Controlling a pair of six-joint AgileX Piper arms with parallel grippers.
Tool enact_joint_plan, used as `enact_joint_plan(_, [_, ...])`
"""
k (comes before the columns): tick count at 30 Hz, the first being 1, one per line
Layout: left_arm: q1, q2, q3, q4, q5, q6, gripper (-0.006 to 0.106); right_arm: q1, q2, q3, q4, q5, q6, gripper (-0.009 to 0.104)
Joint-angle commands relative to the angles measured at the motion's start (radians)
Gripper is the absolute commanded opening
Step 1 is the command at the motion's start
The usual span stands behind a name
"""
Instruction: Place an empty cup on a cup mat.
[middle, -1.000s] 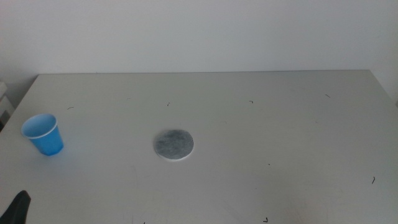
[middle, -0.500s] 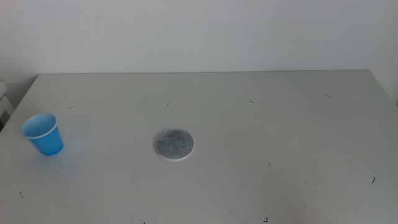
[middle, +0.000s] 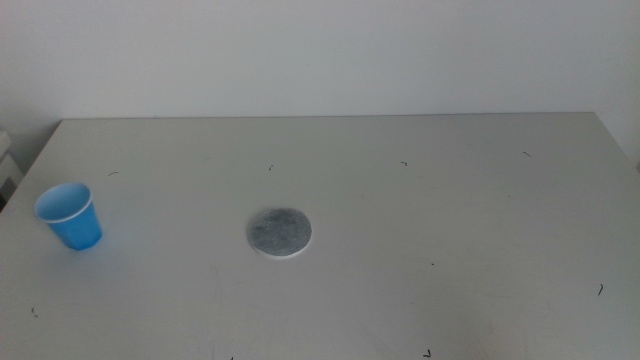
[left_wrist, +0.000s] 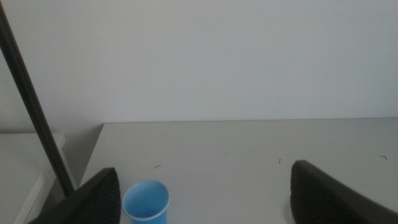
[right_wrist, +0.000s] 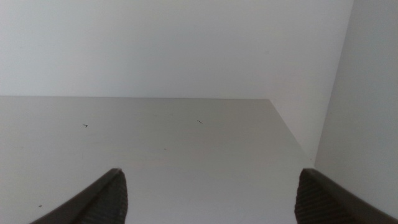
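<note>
The left gripper (left_wrist: 202, 202) is the one placed to act: its two dark jaws stand wide apart with nothing between them and touch nothing. In its wrist view the cup (left_wrist: 145, 202) sits well below and ahead of it, close to one jaw rather than centred in the gap. The step in hand looks like the approach to the cup. To do it well, the gripper should first shift sideways until the cup lies midway between the jaws, then come in level and low enough to take the tapered wall below the white rim. It should close gently, since a thin disposable cup may buckle or tip if squeezed hard or nudged off-centre.

In the middle view neither arm shows. The cup (middle: 70, 216) stands upright and empty near the table's left edge, mouth up. The cup mat (middle: 279, 232) lies flat to its right, well apart from it, nearer the middle of the table (middle: 450, 210), with bare surface between them. The carry should therefore run rightward, and the cup should be set down squarely, as the mat is only slightly wider than the cup.

The right gripper (right_wrist: 208, 199) waits over the right side of the table, jaws likewise spread and holding nothing.
</note>
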Motion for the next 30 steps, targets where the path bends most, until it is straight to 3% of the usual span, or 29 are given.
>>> enact_joint_plan(1, [0.001,0.065,-0.110,-0.012,0.013,-0.023,0.105,-0.001,-0.019,-0.012,-0.009,-0.078,-0.008,0.094])
enact_joint_plan(13, [0.001,0.392,-0.449,-0.008,0.266,-0.045,0.105,-0.001,-0.019,-0.012,-0.009,-0.078,-0.008,0.094])
enact_joint_plan(20, [0.001,0.556,-0.632,0.038,0.450,-0.069,0.105,-0.001,-0.019,-0.012,-0.009,-0.078,-0.008,0.094])
enact_joint_plan(30, [0.001,0.688,-0.681,0.063,0.489,-0.070,0.105,-0.001,-0.019,-0.012,-0.009,-0.078,-0.008,0.094])
